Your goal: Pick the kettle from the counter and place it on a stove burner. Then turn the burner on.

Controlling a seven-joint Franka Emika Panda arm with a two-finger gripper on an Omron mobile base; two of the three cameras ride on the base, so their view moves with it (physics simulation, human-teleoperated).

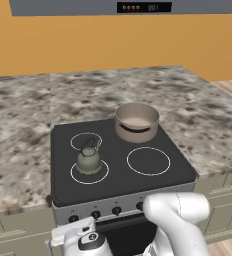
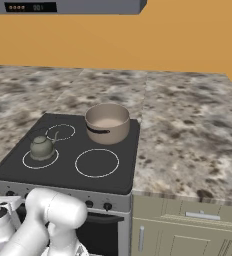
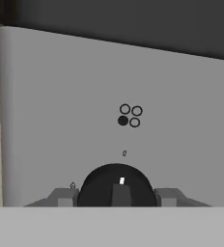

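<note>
The gripper (image 3: 116,197) sits at a black knob (image 3: 116,185) on the stove's grey front panel (image 3: 61,111); one finger (image 3: 65,197) stands on each side of the knob, close to it, but whether they touch it I cannot tell. The knob carries a small white mark, and beyond it on the panel is a cluster of four small rings, one filled black. Above and beyond the hand, on the black cooktop (image 1: 120,172), the kettle (image 1: 88,159) stands upright inside a large white burner (image 1: 89,172) circle. Farther back is a tan pot (image 1: 136,121). The speckled counter (image 1: 23,130) flanks the stove.
</note>
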